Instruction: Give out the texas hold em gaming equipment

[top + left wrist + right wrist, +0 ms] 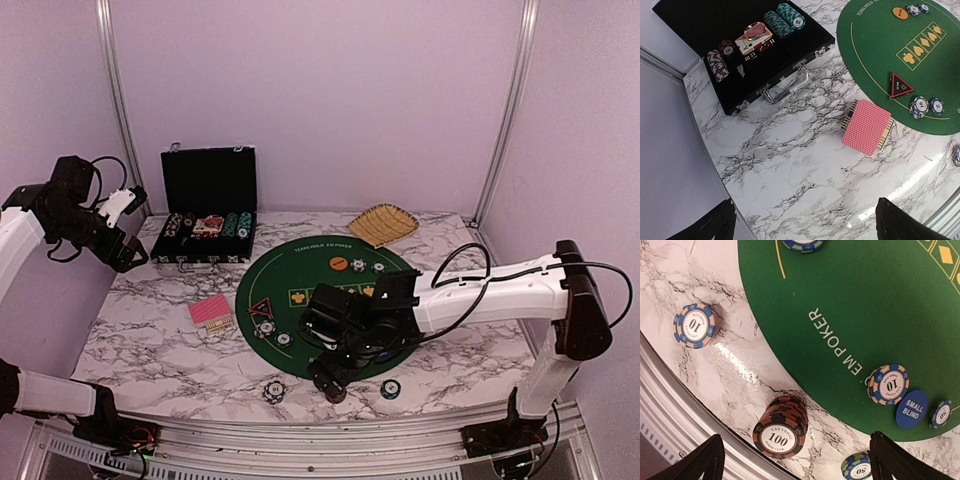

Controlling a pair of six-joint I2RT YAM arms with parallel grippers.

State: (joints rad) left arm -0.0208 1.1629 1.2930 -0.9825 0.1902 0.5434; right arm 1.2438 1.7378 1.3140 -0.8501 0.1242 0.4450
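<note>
- Left tool (806, 216): well left of the mat (300, 268), raised over the desk (150, 340); its fingers stand wide apart and grip nothing
- Case (208, 215): black, lid up, on the desk behind the mat's left side; rows of chips, a card pack and dice lie inside
- Cards (866, 126): one stack, pink-red backs up, on the desk just left of the mat
- Marker (901, 85): black-red triangle, flat on the mat at its left edge, with a chip pair (926, 106) just beside it on the near side
- 10 chip (695, 325): blue and tan, on the desk just off the mat's near-left rim
- Orange button (338, 263): on the mat at its far rim, two small chips in a row to its right
- Right tool (797, 447): low over the mat's near rim; fingers spread wide, gripping nothing
- 100 stack (780, 427): brown chips, on the desk just off the mat's near rim, in line with the gap between the right tool's fingers; whether they touch it I cannot tell
- Blue button (911, 409): marked SMALL BLIND, on the mat near its near rim, just beside a short stack of 10 chips
- Basket (383, 224): tan, on the desk behind the mat's right side
</note>
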